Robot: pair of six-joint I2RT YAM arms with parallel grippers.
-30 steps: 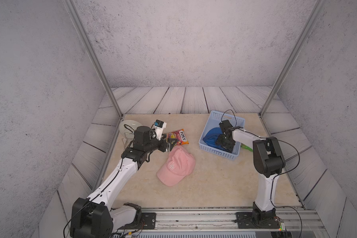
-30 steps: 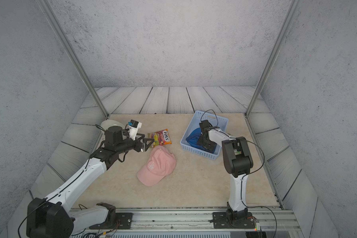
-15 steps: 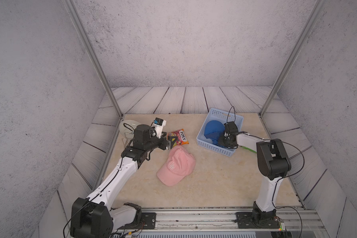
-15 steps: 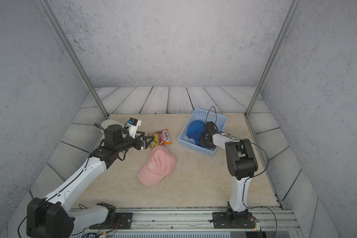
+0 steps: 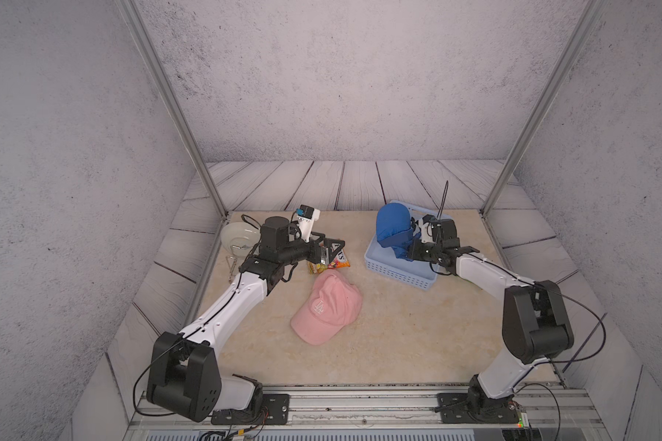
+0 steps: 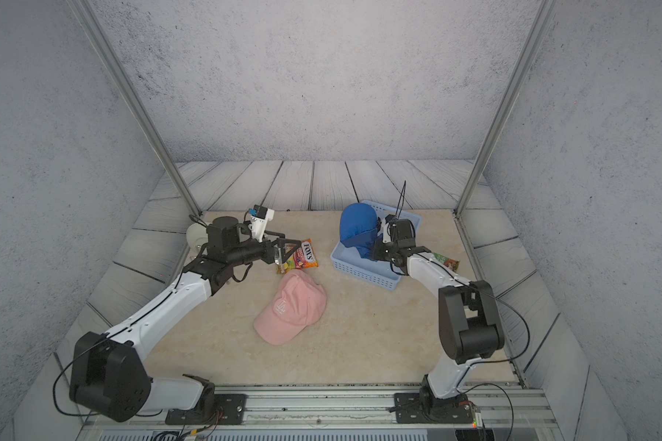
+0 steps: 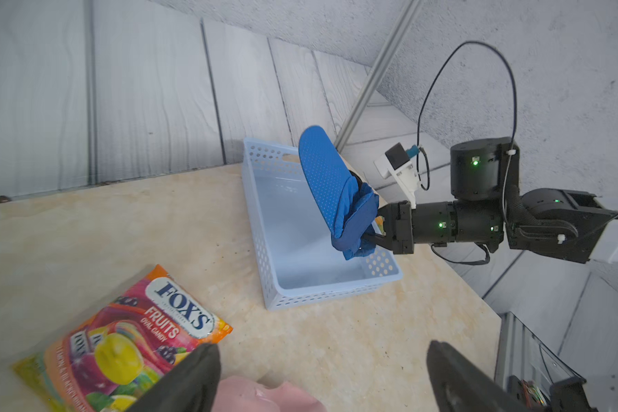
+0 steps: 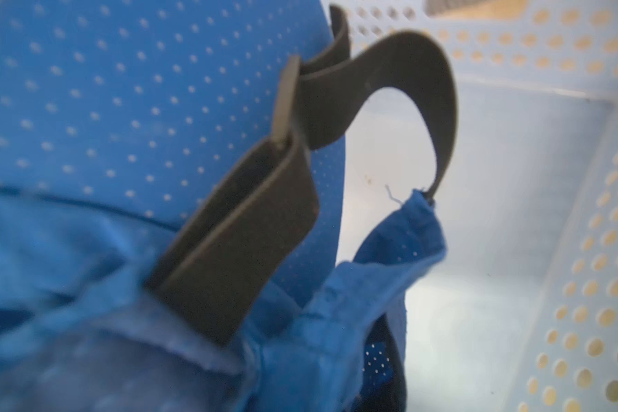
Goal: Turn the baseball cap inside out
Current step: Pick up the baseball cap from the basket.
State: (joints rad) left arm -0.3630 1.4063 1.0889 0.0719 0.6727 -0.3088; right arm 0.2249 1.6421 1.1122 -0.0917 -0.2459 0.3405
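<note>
The right gripper (image 5: pixel 407 250) has its jaws pressed together on the lower edge of the blue baseball cap (image 5: pixel 392 227), holding it on edge above the pale blue perforated basket (image 5: pixel 402 273) at the far right of the tabletop (image 5: pixel 398 336). The cap's dotted crown rises above the basket's rim, and in the right wrist view a dark adjuster strap (image 8: pixel 407 89) loops across the opening at its back. Whether the cap's lowest fold touches the basket cannot be told.

The left gripper (image 5: pixel 331 252) hovers with its jaws spread wide and nothing between them, above a bag of Fox's fruit candy (image 6: pixel 302 256). Just in front of the bag, a pink cap (image 5: pixel 327 309) lies crown up near the middle of the tabletop, well apart from the basket. A pale dish (image 5: pixel 237 236) stands at the far left edge, behind the left arm.
</note>
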